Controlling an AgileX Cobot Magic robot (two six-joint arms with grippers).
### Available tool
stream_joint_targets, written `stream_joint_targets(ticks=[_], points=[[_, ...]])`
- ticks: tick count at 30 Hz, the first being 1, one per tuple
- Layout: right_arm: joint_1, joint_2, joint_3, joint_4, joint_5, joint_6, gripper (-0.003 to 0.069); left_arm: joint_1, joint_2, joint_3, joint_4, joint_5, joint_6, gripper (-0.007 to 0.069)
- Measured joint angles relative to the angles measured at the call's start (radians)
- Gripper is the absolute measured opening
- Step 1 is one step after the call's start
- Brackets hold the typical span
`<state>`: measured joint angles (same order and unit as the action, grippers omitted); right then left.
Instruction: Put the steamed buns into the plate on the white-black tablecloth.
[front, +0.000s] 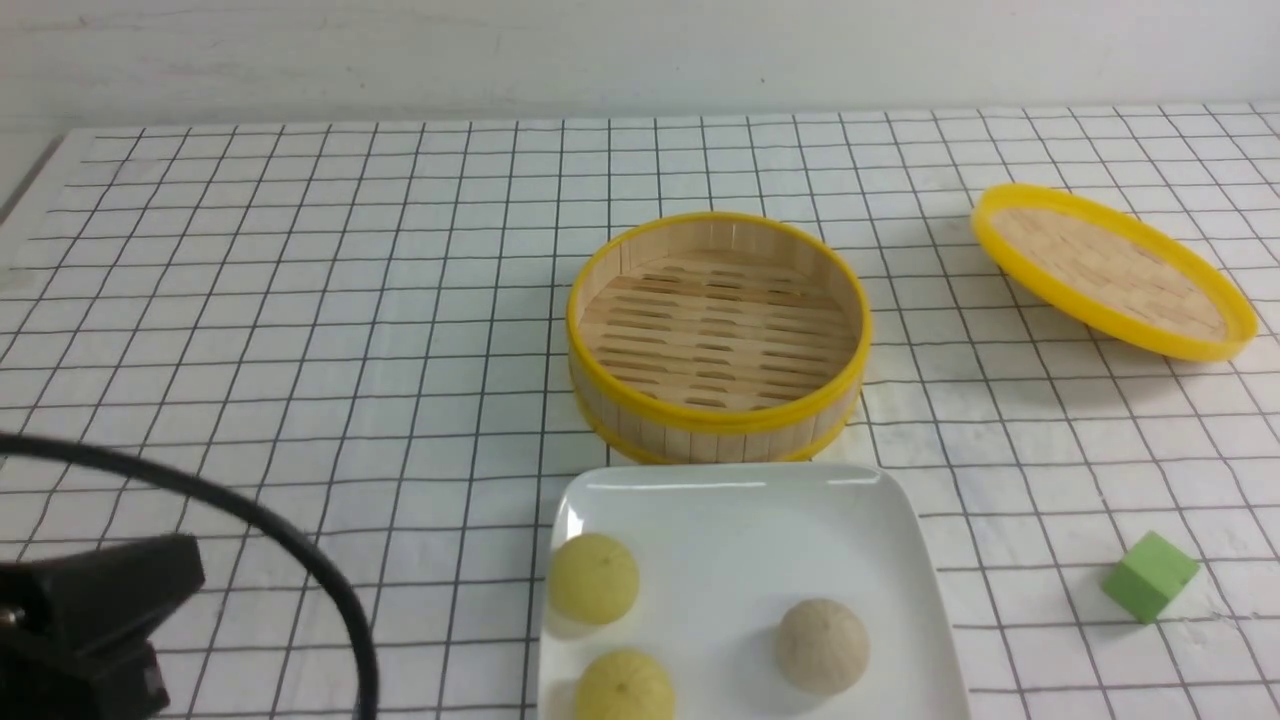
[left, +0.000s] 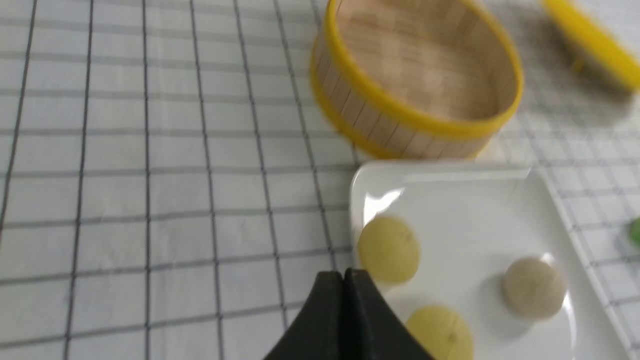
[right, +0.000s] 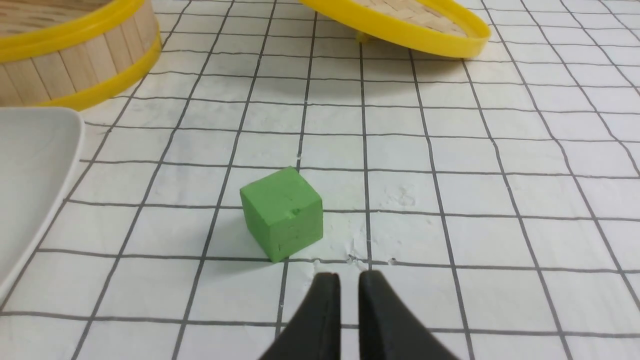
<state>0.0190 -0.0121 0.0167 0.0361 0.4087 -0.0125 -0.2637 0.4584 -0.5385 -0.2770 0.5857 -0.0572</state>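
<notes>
All three buns sit in the plate; we judge the placing done.

Largest first: the white-black tablecloth (front: 300, 300) carries the empty bamboo steamer (front: 718, 335), its woven lid (front: 1112, 270) tilted well apart, and the white square plate (front: 740, 520) just beside the steamer. In the plate lie the steamed buns: two pale yellow ones (front: 593, 578) (front: 623, 688) and a beige-grey one (front: 823, 645). Our left gripper (left: 344, 274) is closed on nothing above the cloth, well left of the plate; our right gripper (right: 349, 278) is barely parted, empty, near the green cube (right: 282, 214). A careless move could clip the rim and roll the buns.
</notes>
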Motion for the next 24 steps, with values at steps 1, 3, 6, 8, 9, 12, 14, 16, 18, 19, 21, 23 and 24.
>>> stream_joint_targets(ticks=[1, 3, 6, 8, 9, 12, 14, 16, 18, 19, 21, 23, 24], points=[[0.000, 0.000, 0.000, 0.000, 0.000, 0.000, 0.0085, 0.000, 0.000, 0.000, -0.013, -0.032, 0.000, 0.0002], [0.000, 0.000, 0.000, 0.000, 0.000, 0.000, 0.0087, 0.000, 0.000, 0.000, -0.022, -0.061, 0.000, 0.0003], [0.000, 0.000, 0.000, 0.000, 0.000, 0.001, 0.0091, 0.000, 0.000, 0.001, -0.025, -0.083, 0.001, 0.0005], [0.000, 0.000, 0.000, 0.000, 0.000, 0.002, 0.0095, 0.000, 0.000, 0.001, -0.025, -0.086, 0.001, 0.0005], [0.000, 0.000, 0.000, 0.000, 0.000, 0.002, 0.0097, 0.000, 0.000, 0.001, -0.025, -0.088, 0.001, 0.0005], [0.000, 0.000, 0.000, 0.000, 0.000, 0.002, 0.0099, 0.000, 0.000, 0.001, -0.024, -0.088, 0.003, 0.0006], [0.000, 0.000, 0.000, 0.000, 0.000, 0.002, 0.0101, 0.000, 0.000, 0.002, -0.022, -0.090, 0.004, 0.0006], [0.000, 0.000, 0.000, 0.000, 0.000, 0.002, 0.0104, 0.000, 0.000, 0.003, -0.008, -0.091, 0.004, 0.0010], [0.000, 0.000, 0.000, 0.000, 0.000, 0.002, 0.0106, 0.000, 0.000, 0.005, -0.003, -0.092, 0.006, 0.0013], [0.000, 0.000, 0.000, 0.000, 0.000, 0.002, 0.0107, 0.000, -0.001, 0.011, 0.003, -0.097, 0.006, 0.0013], [0.000, 0.000, 0.000, 0.000, 0.000, 0.002, 0.0110, 0.000, -0.010, 0.027, 0.024, -0.099, 0.006, 0.0013], [0.000, 0.000, 0.000, 0.000, 0.000, 0.003, 0.0114, 0.007, -0.042, 0.069, 0.073, -0.118, -0.005, 0.0015], [0.000, 0.000, 0.000, 0.000, 0.000, 0.003, 0.0116, 0.024, -0.076, 0.120, 0.129, -0.153, -0.032, 0.0014]])
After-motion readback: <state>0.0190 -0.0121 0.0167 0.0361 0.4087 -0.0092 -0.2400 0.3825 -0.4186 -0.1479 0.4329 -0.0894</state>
